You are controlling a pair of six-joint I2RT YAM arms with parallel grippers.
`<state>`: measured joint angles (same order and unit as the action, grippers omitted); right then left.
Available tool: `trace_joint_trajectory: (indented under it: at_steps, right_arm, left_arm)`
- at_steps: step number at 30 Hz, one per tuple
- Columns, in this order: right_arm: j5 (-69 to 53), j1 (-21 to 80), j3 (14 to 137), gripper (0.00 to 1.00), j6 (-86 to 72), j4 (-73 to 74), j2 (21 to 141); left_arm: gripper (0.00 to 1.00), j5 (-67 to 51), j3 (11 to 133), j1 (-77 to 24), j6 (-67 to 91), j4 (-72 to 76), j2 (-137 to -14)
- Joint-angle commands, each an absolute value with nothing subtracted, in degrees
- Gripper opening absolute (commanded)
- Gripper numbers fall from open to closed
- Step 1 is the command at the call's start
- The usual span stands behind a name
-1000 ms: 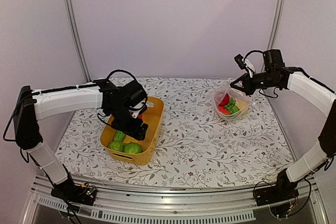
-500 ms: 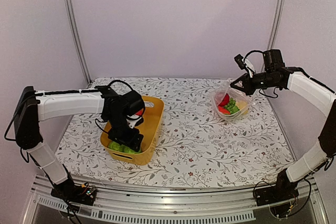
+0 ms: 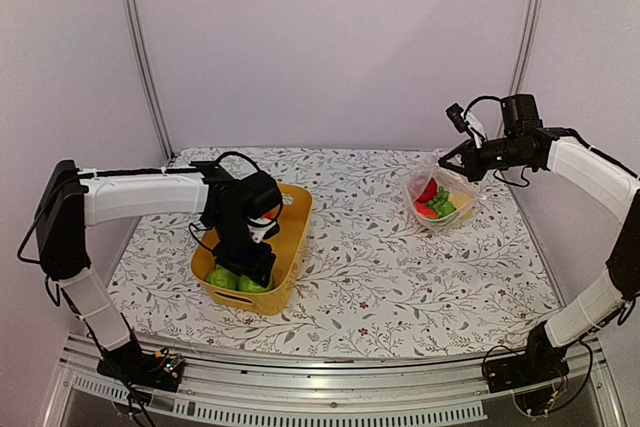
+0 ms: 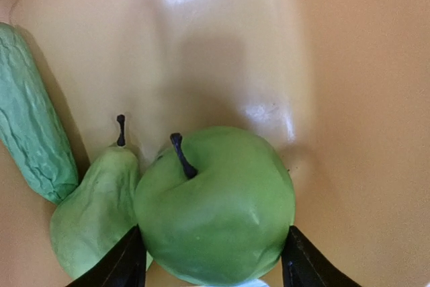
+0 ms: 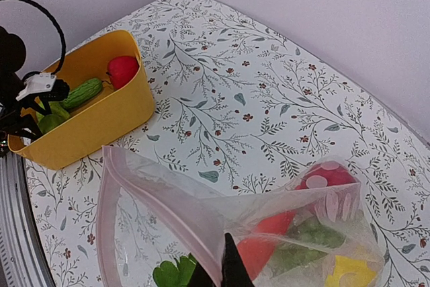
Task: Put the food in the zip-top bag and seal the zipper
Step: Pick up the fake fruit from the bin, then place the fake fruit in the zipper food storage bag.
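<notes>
In the left wrist view a green apple lies on the yellow basket's floor, with a green pear and a cucumber beside it. My left gripper reaches down into the basket, and its two black fingers press against the apple's sides. The zip-top bag hangs from my right gripper, which is shut on its mouth edge and holds it open. The pinkish zipper runs along that mouth. Red, green and yellow food lies inside the bag.
The basket also holds a red apple at its far end. It stands on the flowered tablecloth at the left, and the bag is at the back right. White walls and metal posts enclose the table.
My left gripper has dropped lower into the basket's near end and its fingers have closed in onto the green apple. The right arm and the bag have not moved.
</notes>
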<state>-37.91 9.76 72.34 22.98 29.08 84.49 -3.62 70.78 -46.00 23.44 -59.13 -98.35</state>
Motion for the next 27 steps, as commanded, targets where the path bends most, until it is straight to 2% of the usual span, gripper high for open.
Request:
trace_joint_trajectory:
  at_steps: [1, 14, 19, 27]
  right_arm:
    - [-37.08, 10.06, 71.63, 0.00, 23.22, 29.00, 84.88]
    - [-36.15, 10.14, 74.63, 0.00, 19.73, 29.07, 84.86]
    - [-35.27, 10.47, 81.58, 0.00, 18.55, 33.08, 86.28]
    - [-33.32, 13.53, 94.70, 0.00, 19.70, 42.62, 91.30]
  left_arm:
    - [0.48, -0.32, 74.89, -45.62, 23.65, -61.36, -97.57]
    - [0.50, 8.99, 88.78, -45.54, 23.23, -63.48, -96.91]
    - [0.49, 10.46, 95.74, -46.17, 21.73, -60.71, -98.33]
    - [0.49, 6.14, 104.35, -46.73, 16.51, -50.71, -100.52]
